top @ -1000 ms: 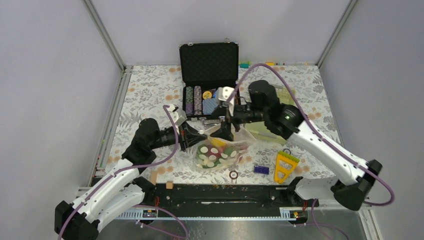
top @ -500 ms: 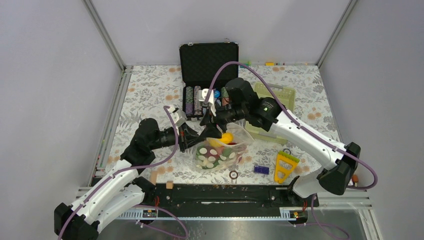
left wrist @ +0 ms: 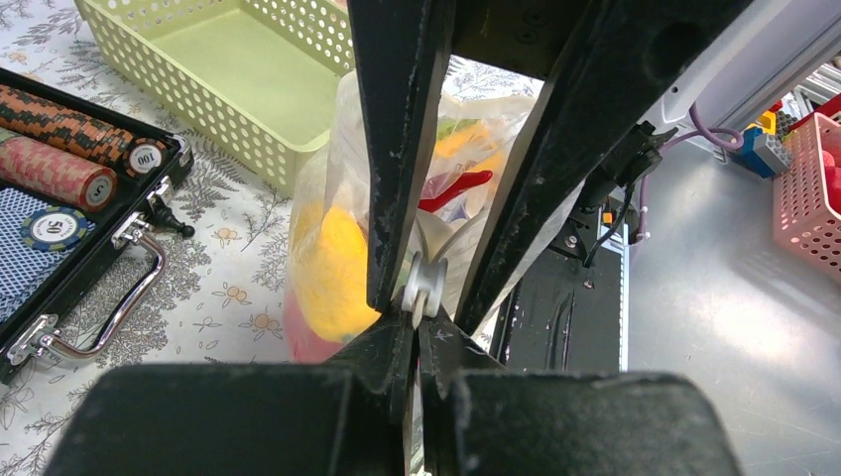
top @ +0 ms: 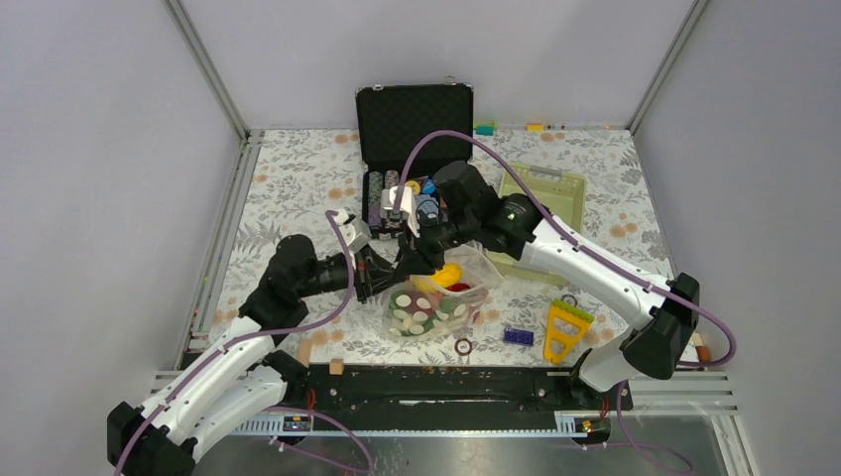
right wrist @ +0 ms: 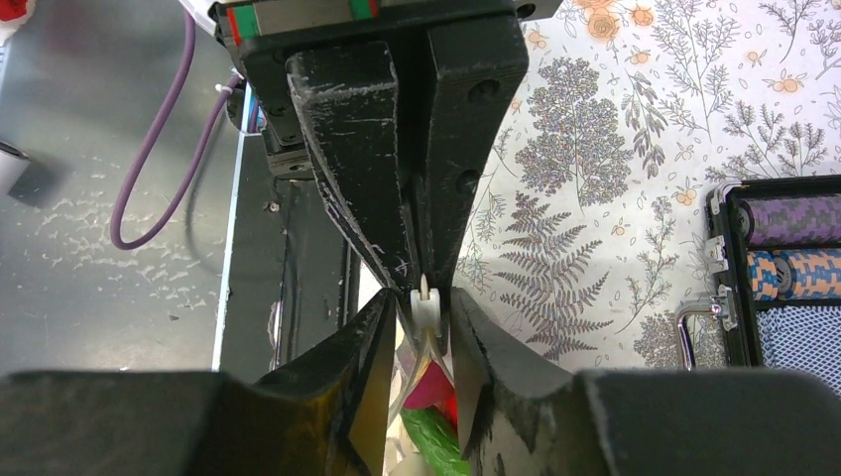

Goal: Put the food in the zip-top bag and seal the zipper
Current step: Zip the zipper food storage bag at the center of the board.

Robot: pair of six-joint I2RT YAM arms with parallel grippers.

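1. Bench work comes first. The flower-patterned bench (top: pixel 298 178) carries the small clear soft-plastic zip-top bag (top: pixel 436 302), which lies between the two arms with one corner of its mouth lifted between the hands. The step in hand looks like closing that mouth. The pull should run straight along the mouth edge, not upward, or the whole bag is likely to drag along.
2. Food: the plastic toy food (top: pixel 424 305) is inside the bag, as white-spotted round slices, a yellow lump and a red chili. It bulges close to the mouth, so I judge the film must be kept flat and taut, with nothing caught in the track.
3. Left hand (left wrist: pixel 417 342): it is clenched tight on the bag's mouth edge, at the end where the slider sits. It should serve as the anchor and resist the pull without twisting the film.
4. Right hand (right wrist: pixel 422 315): its jaws stand narrowly apart, one on each side of the slider, with thin slivers of space showing. As far as I can tell it grips nothing yet. The pinch should land squarely on the slider before any travel begins.
5. Small white zipper slider (right wrist: pixel 425 300): it stands upright between the right hand's fingertips, just beside the left hand's closed tips.
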